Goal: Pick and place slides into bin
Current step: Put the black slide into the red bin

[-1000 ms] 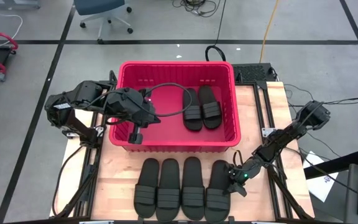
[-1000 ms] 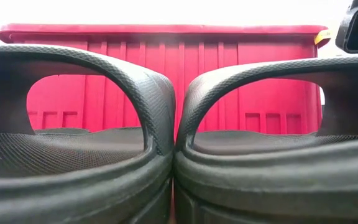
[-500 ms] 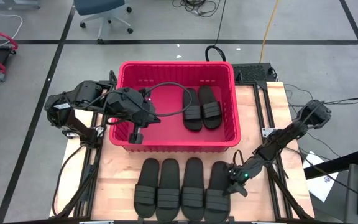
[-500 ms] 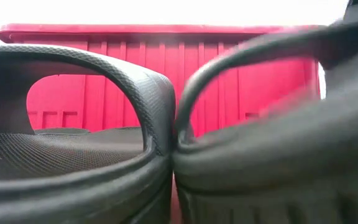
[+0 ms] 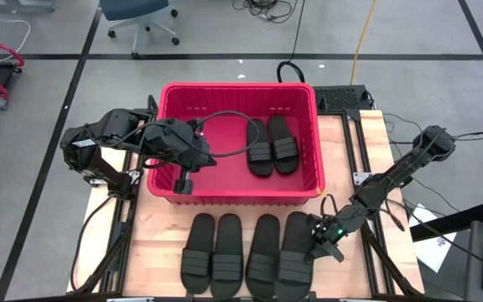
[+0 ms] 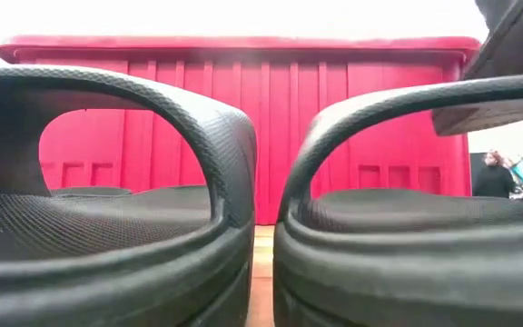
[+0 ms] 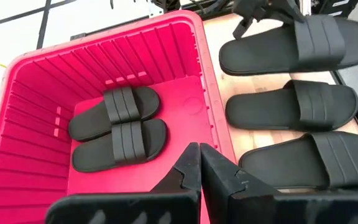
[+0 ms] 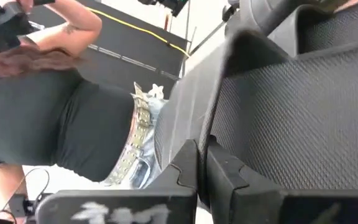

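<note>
Six slides: two lie side by side in the bin (image 5: 235, 134), four (image 5: 246, 252) in a row on the wooden table (image 5: 162, 231) before it. The right gripper (image 5: 324, 243) is clamped on the rightmost slide (image 5: 294, 250). The left gripper (image 5: 183, 180), fingers together and empty, hangs over the bin. A person (image 8: 61, 106) stands on the grey floor beyond.

**What the views hide or cut off**

In the low view two slides (image 6: 107, 209) fill the foreground, cut off by the edges, and they hide most of the bin (image 6: 271, 109) behind; the right wrist view shows only part of a slide (image 8: 291, 93), its outline cropped; a person (image 8: 48, 118) there is cut at the edges; the right gripper (image 5: 324, 243) is too small overhead to judge.
</note>
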